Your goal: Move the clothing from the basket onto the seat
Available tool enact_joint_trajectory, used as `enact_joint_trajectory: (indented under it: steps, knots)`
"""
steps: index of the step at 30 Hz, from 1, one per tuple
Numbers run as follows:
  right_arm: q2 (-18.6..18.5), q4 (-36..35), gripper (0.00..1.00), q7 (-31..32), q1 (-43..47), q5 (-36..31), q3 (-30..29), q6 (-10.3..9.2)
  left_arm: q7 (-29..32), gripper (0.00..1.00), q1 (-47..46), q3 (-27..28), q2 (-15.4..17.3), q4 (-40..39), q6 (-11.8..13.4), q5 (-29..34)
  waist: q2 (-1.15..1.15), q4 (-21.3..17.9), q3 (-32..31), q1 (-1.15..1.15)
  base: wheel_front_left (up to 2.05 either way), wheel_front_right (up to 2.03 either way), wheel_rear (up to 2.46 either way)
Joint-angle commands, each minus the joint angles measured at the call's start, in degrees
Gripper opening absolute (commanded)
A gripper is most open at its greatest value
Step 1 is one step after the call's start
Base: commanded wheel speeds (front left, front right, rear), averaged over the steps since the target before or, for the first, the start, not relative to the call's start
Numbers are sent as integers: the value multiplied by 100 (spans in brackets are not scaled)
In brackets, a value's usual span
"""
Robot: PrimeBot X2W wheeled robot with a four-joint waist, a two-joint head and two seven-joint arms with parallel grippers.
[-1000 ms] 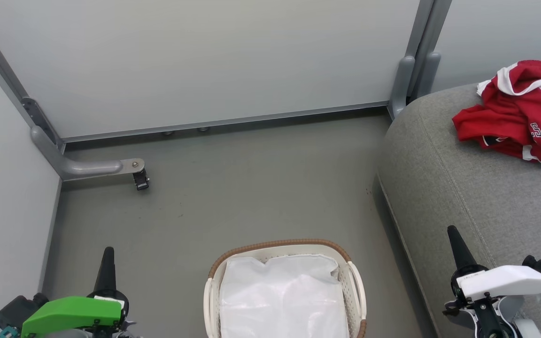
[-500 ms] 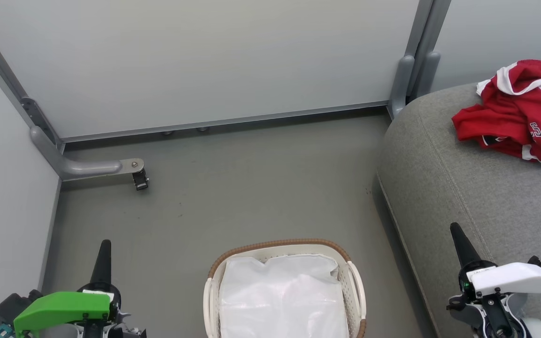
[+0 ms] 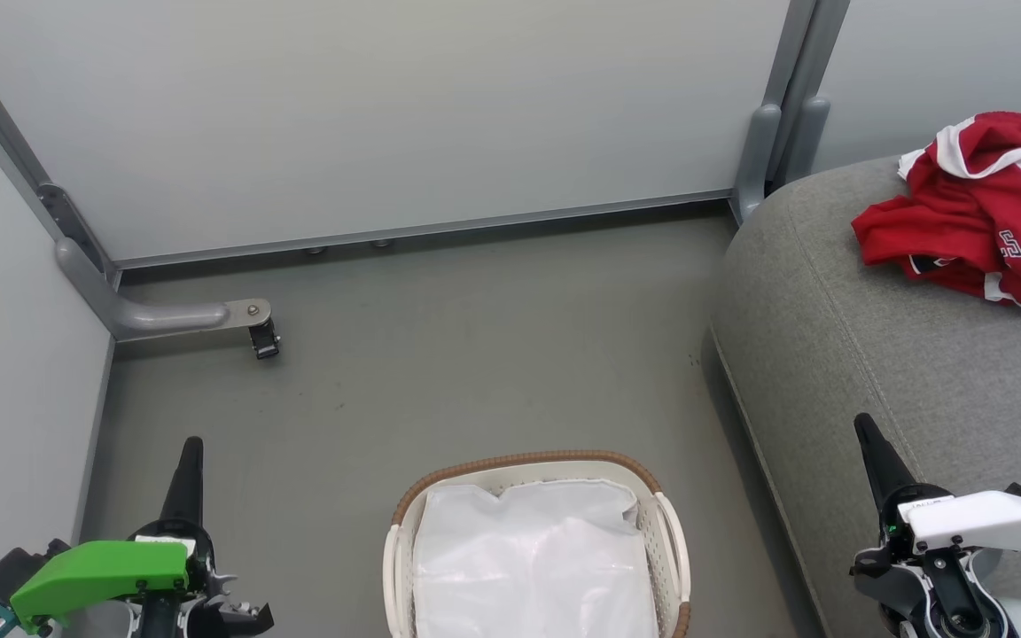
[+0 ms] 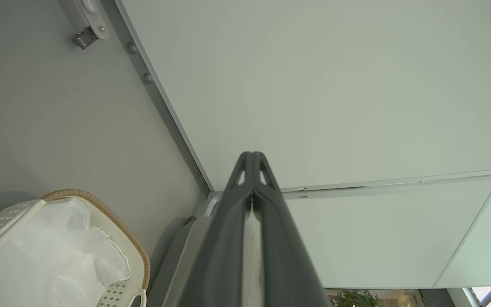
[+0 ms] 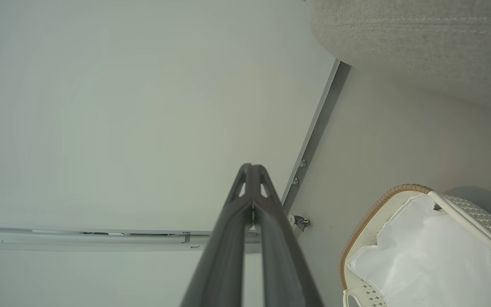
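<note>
Red clothing (image 3: 980, 208) with white trim lies crumpled on the grey seat (image 3: 883, 354) at the upper right. The white basket (image 3: 535, 478) with a brown woven rim stands on the floor at bottom centre, and inside it I see a white liner (image 3: 533, 563). My left gripper (image 3: 191, 446) is shut at the lower left, left of the basket, holding nothing. My right gripper (image 3: 861, 424) is shut at the lower right, over the seat's front part. The basket (image 4: 100, 209) shows in the left wrist view behind the shut gripper (image 4: 252, 155). In the right wrist view the shut gripper (image 5: 250, 167) points toward the wall, with the basket (image 5: 382, 204) and seat (image 5: 416, 38) to its right.
Pale partition walls (image 3: 386, 115) close off the back and left. A grey bracket with a small caster (image 3: 262, 337) sits on the floor at the back left. A grey post (image 3: 772, 151) stands by the seat's back corner. Grey floor (image 3: 475, 354) lies between basket and wall.
Both grippers have shifted slightly: the left one rose a little in the view and moved left, the right one drifted right. Both stayed shut. Clothing and basket have not moved.
</note>
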Motion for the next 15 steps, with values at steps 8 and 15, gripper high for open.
enact_joint_trajectory:
  steps: [8, 15]
  knots:
    - [-31, -52, 0, 126, -89, 408, -87, -3, 119, 0, -170, 81, 29, -52, -54, -382, 0, -5, 2, 0, 0, 0, 0]
    - [-27, -60, 0, 209, -102, 675, -138, -3, 193, 0, -216, 129, 30, -52, -76, -645, 0, -9, 4, 0, 0, 0, 0]
